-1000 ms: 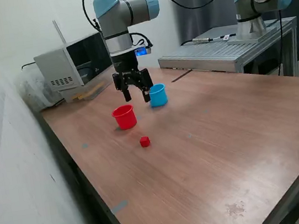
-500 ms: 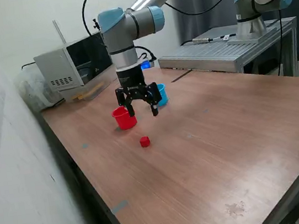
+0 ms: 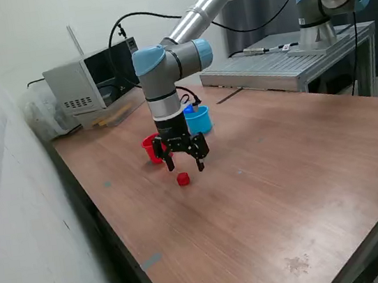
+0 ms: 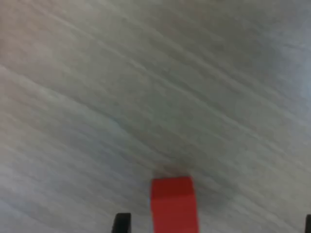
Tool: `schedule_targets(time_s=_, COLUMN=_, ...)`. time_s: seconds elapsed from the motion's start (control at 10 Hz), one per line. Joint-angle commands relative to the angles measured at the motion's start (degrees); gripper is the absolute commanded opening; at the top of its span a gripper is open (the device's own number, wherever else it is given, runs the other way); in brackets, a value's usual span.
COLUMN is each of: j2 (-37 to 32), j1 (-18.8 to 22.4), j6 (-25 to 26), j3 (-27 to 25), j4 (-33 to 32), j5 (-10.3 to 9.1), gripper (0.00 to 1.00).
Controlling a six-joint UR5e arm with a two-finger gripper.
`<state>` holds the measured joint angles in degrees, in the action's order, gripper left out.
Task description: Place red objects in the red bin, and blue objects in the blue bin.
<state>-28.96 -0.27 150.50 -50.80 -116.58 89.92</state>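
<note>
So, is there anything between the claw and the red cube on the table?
No. In the exterior view the open claw hangs just above the red cube, with only bare table between them. The wrist view shows the same.

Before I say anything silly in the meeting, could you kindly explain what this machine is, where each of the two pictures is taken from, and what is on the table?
The machine is a jointed robot arm that ends in a two-finger gripper, a claw for picking things up. The wide picture comes from a camera standing off the arm and shows the whole scene. The close, blurry picture comes from a camera on the arm's wrist, looking down at the table.

On the wooden table lie a small red cube, a red cup and a light-blue cup; the arm partly hides both cups. The gripper hangs open just above the cube and holds nothing. In the wrist picture you see the same cube on the wood grain, with a dark fingertip at the picture's edge.
</note>
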Motion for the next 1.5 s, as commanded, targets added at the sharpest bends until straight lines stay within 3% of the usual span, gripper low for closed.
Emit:
schedule_targets(time_s=0.0, j2=0.49, j1=0.0, j6=-0.12, j3=0.26, j4=-2.34, j5=1.39, gripper=1.0)
schedule_targets(time_s=0.7, j2=0.66, j1=-0.17, j6=-0.38, j3=-0.61, j4=-2.52, j5=1.57, gripper=1.0)
schedule_targets(time_s=0.8, j2=0.75, j1=-0.17, j6=-0.38, j3=-0.53, j4=-2.52, j5=1.66, gripper=0.0)
schedule_targets(time_s=1.2, j2=1.01, j1=-0.17, j6=-1.08, j3=-0.79, j4=-2.52, j5=2.53, gripper=0.0)
schedule_targets(time_s=1.4, j2=0.84, j1=-0.17, j6=-1.52, j3=-0.36, j4=-2.43, j5=4.11, gripper=0.0)
